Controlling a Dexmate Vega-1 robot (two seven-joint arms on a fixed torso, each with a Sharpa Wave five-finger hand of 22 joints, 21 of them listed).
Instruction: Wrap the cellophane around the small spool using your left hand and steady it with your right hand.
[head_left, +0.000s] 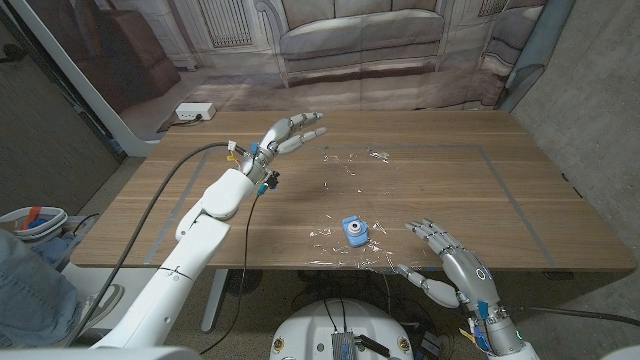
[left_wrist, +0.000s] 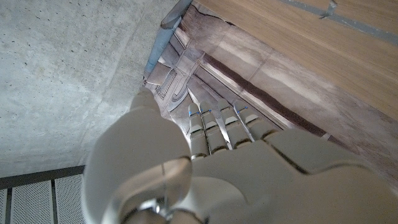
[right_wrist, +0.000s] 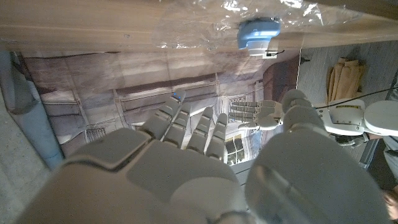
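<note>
Both hands spread, empty: left hand (head_left: 283, 137), right hand (head_left: 452, 268); cellophane (head_left: 345, 215) outline faint.

A robot test lab dressed to look like a living room: behind the wooden surface (head_left: 470, 190) hangs a printed backdrop (head_left: 330, 50) showing a sofa (head_left: 360, 35) and a radiator (head_left: 225, 20), while bare concrete wall (head_left: 590, 100) stands at the right. Tape lines (head_left: 500, 170) mark out a work zone on the surface, a power strip (head_left: 194, 112) lies on the table's back left corner, and a black cable (head_left: 170, 185) trails along the robot's left arm (head_left: 215, 205).
</note>
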